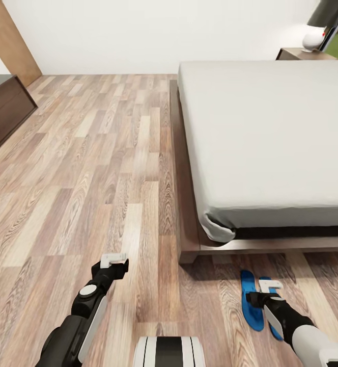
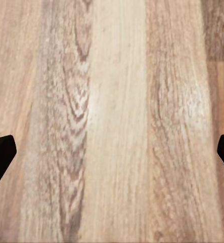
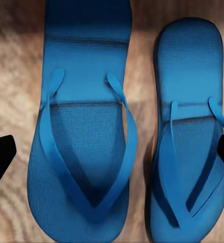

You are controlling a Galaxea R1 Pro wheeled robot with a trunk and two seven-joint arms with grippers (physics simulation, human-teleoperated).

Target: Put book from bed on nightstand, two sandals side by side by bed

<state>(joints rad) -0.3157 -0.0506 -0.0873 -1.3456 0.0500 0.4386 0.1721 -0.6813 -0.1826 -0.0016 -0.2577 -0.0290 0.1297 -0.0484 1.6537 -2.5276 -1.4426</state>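
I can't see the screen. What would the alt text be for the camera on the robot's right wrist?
Two bright blue sandals lie side by side on a brown wood-plank floor, seen from straight above, each with a V-shaped strap. A narrow strip of floor shows between them. The dark fingertips of the robot's right hand poke in from both edges, spread wide apart.

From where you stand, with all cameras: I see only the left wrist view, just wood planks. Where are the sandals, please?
Observer: Both blue sandals lie side by side on the floor, near the foot corner of the bed.
Operator: Is any gripper near them?
Observer: Yes, the right gripper is above them, open; its wrist camera shows both sandals between the fingertips.
Operator: Is the book on the bed?
Observer: I see no book on the visible mattress.
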